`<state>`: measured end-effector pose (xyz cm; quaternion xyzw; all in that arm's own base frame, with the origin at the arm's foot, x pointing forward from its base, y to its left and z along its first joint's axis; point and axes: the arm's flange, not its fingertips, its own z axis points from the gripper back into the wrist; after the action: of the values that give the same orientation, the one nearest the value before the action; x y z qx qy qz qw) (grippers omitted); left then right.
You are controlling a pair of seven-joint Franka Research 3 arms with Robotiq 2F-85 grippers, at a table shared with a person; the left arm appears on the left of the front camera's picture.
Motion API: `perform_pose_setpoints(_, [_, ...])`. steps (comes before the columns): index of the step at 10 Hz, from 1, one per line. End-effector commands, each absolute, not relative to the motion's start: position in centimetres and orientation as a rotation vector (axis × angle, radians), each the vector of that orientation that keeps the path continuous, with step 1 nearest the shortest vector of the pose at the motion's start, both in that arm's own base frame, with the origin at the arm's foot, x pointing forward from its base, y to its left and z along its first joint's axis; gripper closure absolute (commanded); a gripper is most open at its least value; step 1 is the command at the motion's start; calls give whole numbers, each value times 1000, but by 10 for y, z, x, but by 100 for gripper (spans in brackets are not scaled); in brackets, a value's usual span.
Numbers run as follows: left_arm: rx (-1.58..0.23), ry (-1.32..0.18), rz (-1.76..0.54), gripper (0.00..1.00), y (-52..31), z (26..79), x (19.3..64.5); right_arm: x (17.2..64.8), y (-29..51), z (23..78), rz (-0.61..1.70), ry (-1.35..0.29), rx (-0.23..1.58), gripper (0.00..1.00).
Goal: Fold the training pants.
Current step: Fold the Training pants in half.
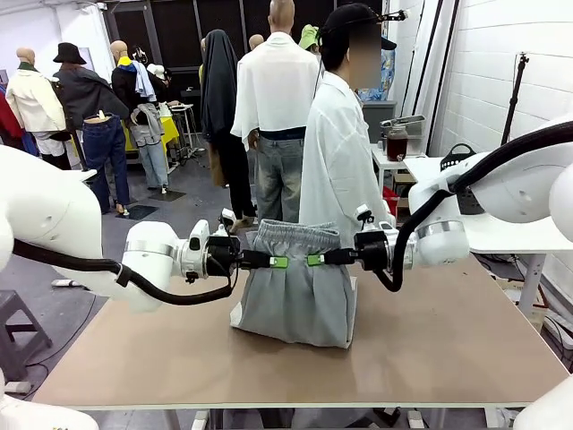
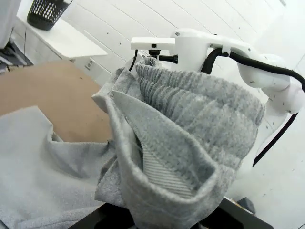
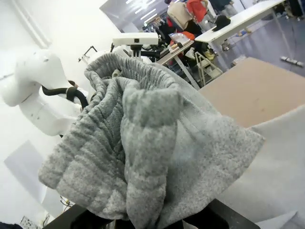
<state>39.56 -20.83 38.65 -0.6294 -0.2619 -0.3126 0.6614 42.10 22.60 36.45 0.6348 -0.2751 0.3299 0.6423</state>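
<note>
1. The pants (image 1: 295, 287) hung between the two arms above the worktop (image 1: 430, 349), waistband up, with the lower part resting fairly smooth and flat on the brown surface.
2. The left gripper (image 1: 279, 262) was clamped on the waistband's left end. In the left wrist view the ribbed elastic (image 2: 190, 143) folded over right in front of the camera and hid the fingers.
3. The right gripper (image 1: 313, 260) was clamped on the waistband's right end. In the right wrist view the gathered cloth (image 3: 138, 143) likewise draped over the fingers.
4. Both grippers sat level and near each other, so the waistband sagged in gathers rather than stretching taut. This hold probably let the legs hang straight under their own weight before being laid down.
5. The cloth met the worktop near its middle, leaving bare surface in front and to both sides. That looked like room for a fold.
6. A person (image 1: 336, 161) in a white shirt stood just behind the pants at the far edge, hands not on the cloth.
7. A black basket (image 2: 47, 12) sat on a white side table, well apart from the work.
8. Judged from this, the fold was not yet made; the pants were only lifted.
</note>
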Motion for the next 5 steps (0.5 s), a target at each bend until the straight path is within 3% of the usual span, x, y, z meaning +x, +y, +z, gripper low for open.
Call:
perform_pose_setpoints(1, [-1502, -532, -602, 100, -197, 376, 405, 434, 214, 352, 600, -673, 1405, 100])
perform_pose_setpoints(5, [-1408, -536, -522, 100, -198, 347, 438, 453, 205, 329, 425, -625, 1364, 100])
